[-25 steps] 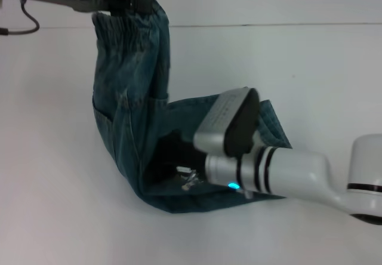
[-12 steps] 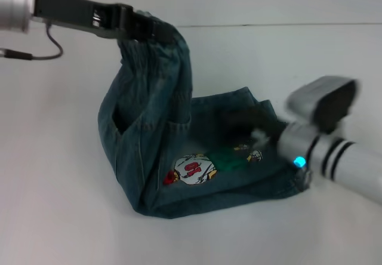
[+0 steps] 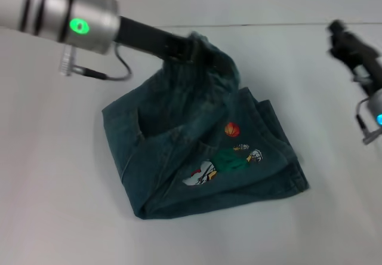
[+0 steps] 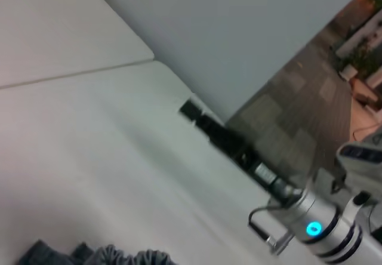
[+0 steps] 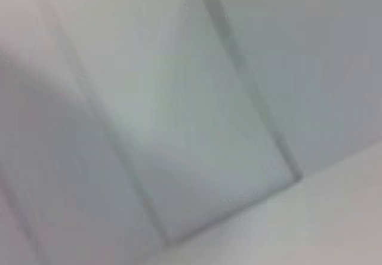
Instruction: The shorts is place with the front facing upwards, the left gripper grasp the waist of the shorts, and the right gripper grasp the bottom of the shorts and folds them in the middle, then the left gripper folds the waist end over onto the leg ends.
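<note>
The blue denim shorts [image 3: 203, 157] lie folded lengthwise on the white table, with a cartoon patch showing on the upper layer. My left gripper [image 3: 192, 48] reaches in from the upper left. It is shut on the elastic waist [image 3: 218, 62] and holds it lifted over the leg ends [image 3: 280, 157]. A strip of the gathered waist [image 4: 119, 256] shows at the edge of the left wrist view. My right gripper [image 3: 339, 31] hangs raised at the far right, well apart from the shorts. It also appears in the left wrist view as the right gripper [image 4: 192, 110]. The right wrist view shows only bare surfaces.
The white table [image 3: 59, 217] spreads around the shorts on every side. A grey cable [image 3: 110, 74] loops under my left wrist. A seam between two table tops runs along the back.
My left gripper has carried the waist rightward and lower, over the legs. The right gripper has moved off the shorts and pulled back up to the far right, uncovering the patch.
</note>
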Controlling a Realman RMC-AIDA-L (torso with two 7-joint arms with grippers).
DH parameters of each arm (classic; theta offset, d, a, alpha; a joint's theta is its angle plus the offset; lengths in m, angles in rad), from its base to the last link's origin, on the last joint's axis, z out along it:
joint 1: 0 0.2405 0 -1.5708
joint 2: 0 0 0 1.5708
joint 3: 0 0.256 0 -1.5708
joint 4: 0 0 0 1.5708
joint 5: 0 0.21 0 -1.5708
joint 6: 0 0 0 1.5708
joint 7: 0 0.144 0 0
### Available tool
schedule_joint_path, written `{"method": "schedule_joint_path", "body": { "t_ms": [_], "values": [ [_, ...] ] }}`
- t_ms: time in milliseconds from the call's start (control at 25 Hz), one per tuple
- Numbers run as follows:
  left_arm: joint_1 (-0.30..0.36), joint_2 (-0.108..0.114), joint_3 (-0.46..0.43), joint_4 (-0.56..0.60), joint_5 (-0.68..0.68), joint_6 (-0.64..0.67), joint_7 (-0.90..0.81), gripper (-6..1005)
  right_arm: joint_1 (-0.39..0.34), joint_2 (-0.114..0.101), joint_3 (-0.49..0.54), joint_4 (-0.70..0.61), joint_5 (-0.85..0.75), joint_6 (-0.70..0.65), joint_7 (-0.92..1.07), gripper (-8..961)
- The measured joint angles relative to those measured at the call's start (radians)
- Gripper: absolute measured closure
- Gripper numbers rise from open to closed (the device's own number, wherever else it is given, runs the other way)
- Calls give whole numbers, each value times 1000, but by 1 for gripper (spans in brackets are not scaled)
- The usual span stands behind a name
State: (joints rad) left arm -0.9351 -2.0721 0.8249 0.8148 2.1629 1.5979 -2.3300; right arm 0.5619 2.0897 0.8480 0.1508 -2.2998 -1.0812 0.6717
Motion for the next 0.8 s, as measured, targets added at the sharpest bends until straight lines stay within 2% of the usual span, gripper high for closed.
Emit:
{"method": "schedule_joint_path", "body": {
  "t_ms": [120, 400, 560, 640, 800],
  "values": [
    [-14, -21, 74, -22, 5, -59, 0, 793, -28, -4, 71, -4, 0, -50, 34, 885],
    [-39, -83, 231, -109, 11, -190, 0, 758, -35, -4, 84, -28, -5, -49, 67, 880],
    [-48, -89, 302, -152, 12, -280, -2, 737, -33, 0, 68, -28, -10, -46, 72, 878],
    [-44, -89, 311, -156, 10, -298, -1, 727, -31, 1, 52, -28, -10, -42, 73, 876],
    [-21, -90, 307, -142, 4, -308, 1, 593, -33, 1, 38, -28, -10, -36, 73, 874]
  ]
}}
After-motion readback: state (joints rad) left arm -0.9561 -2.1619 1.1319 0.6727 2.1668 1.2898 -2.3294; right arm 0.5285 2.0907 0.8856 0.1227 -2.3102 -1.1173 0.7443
